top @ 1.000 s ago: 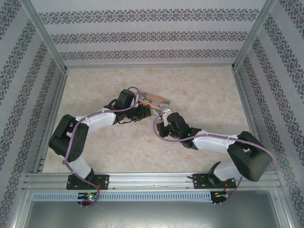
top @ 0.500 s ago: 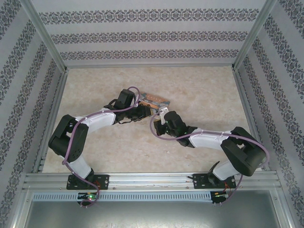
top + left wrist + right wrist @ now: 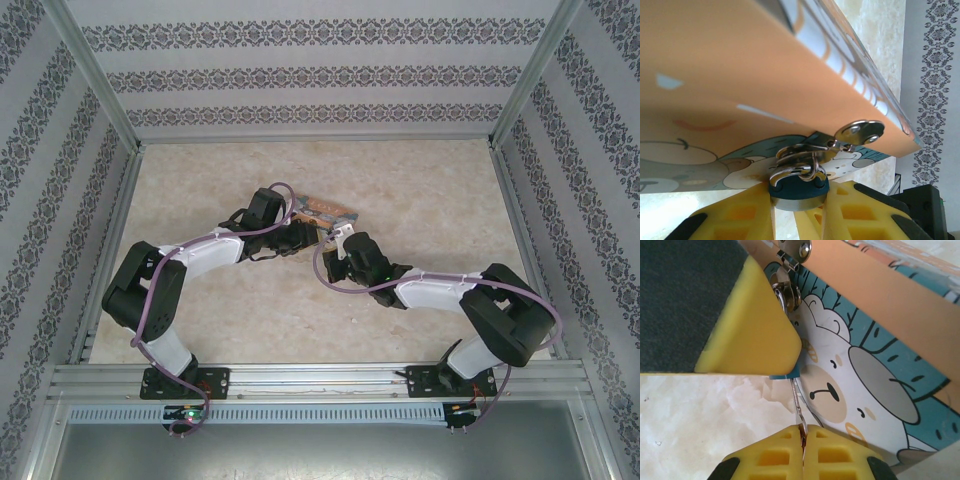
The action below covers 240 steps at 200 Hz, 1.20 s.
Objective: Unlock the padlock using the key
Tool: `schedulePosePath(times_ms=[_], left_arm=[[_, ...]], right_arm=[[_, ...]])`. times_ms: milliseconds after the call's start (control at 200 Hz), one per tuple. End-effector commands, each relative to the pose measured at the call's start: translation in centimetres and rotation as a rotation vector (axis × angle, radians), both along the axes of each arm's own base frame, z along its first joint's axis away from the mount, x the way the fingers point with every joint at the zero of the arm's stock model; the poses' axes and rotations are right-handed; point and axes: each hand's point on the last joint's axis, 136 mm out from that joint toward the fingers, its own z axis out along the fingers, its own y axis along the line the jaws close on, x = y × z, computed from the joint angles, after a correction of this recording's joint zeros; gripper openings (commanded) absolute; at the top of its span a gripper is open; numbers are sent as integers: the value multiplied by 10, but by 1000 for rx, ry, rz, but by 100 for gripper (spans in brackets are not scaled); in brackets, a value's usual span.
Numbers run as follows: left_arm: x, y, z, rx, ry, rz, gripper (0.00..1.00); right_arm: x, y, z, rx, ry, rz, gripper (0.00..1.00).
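In the left wrist view the tiny padlock (image 3: 799, 190), with a teal-blue body and a silvery shackle (image 3: 792, 171), hangs from the hasp (image 3: 860, 132) of the orange cartoon box (image 3: 730, 75). My left gripper (image 3: 798, 205) is shut on its body, one yellow finger on each side. In the right wrist view my right gripper (image 3: 802, 434) is shut on a thin silver key (image 3: 797, 405). The key's blade reaches up to the underside of the padlock (image 3: 786, 375). From above, both grippers (image 3: 308, 236) (image 3: 338, 241) meet at the box's near edge (image 3: 326, 210).
The box lies on a marbled tabletop (image 3: 420, 190) near the middle. Patterned walls and metal frame posts (image 3: 110, 110) close in three sides. The left gripper's yellow finger (image 3: 747, 325) sits right beside the key's path.
The right arm has swung left and forward, bringing its gripper with the key up against the padlock. The left arm and box have stayed put.
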Motion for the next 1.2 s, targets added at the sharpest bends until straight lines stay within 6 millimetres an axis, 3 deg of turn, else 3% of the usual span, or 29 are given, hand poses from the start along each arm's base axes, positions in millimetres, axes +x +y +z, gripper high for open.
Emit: schedulePosePath(times_ms=[0,515,1194], left_arm=[[2,-11,33,-55,-74,-33,24],[1,-11,31,-56,-69,-35,24],[3,-12,30,-56,-65,-35,24]], right_arm=[[10,8,15,14,-60,-5,0],[13,19,32,89,-101,23,0],[12,18,35,107,-112,22,0]])
